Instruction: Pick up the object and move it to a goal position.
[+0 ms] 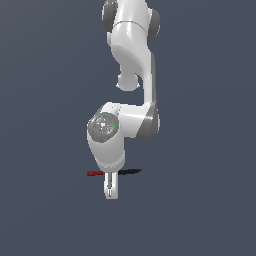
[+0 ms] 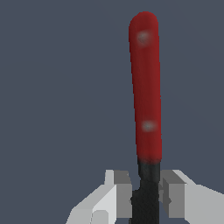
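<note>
So up close in the wrist view, the claw (image 2: 146, 197) has its two grey fingers (image 2: 120, 192) sitting on either side of the black end of the object (image 2: 146, 96), pressed close against it with hardly any gap, so it looks clamped on. The red end sticks straight out past the fingertips, with two pale glints on it. In the exterior view, the claw (image 1: 110, 189) points down and the object (image 1: 96, 173) crosses it sideways: red tip poking toward the exterior view's left, black part toward the right. Can't tell whether it's touching the plain grey surface (image 1: 200, 215).
</note>
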Motion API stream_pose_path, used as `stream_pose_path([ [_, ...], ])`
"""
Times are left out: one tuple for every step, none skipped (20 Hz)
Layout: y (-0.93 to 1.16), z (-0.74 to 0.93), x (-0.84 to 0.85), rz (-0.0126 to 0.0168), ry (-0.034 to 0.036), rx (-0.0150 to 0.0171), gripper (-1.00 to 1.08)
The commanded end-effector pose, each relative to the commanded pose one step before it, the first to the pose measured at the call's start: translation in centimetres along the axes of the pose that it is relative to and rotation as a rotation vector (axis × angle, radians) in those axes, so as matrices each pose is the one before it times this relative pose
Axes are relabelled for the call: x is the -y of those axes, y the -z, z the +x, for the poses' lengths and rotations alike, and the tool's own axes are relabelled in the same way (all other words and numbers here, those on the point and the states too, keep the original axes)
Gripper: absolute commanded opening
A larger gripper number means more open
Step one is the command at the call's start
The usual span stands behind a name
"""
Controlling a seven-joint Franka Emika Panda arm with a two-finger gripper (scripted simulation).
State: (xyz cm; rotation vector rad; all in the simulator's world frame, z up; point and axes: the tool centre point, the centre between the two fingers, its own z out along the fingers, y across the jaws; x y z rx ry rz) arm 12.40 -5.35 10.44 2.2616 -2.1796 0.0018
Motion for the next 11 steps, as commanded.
stream_pose_path([
  [0.537, 0.532, 0.474, -0.00050, 0.00122, 0.00040, -1.00],
  [0.150, 0.166, 0.136, 0.00000, 0.00000, 0.00000, -1.00],
  [0.127, 0.140, 0.117, 0.00000, 0.00000, 0.00000, -1.00],
  [0.105, 0.121, 0.098, 0.00010, 0.00003, 0.00068, -1.00],
  [0.082, 0.091, 0.081, 0.00000, 0.00000, 0.00000, -1.00],
  [0.060, 0.066, 0.064, 0.00000, 0.00000, 0.00000, -1.00],
  [0.039, 0.043, 0.048, 0.00000, 0.00000, 0.00000, -1.00],
  [0.018, 0.019, 0.032, 0.00000, 0.00000, 0.00000, -1.00],
  [-0.003, -0.004, 0.016, 0.00000, 0.00000, 0.00000, -1.00],
  [-0.024, -0.027, 0.000, 0.00000, 0.00000, 0.00000, -1.00],
  [-0.017, -0.019, -0.005, 0.00000, 0.00000, 0.00000, -1.00],
])
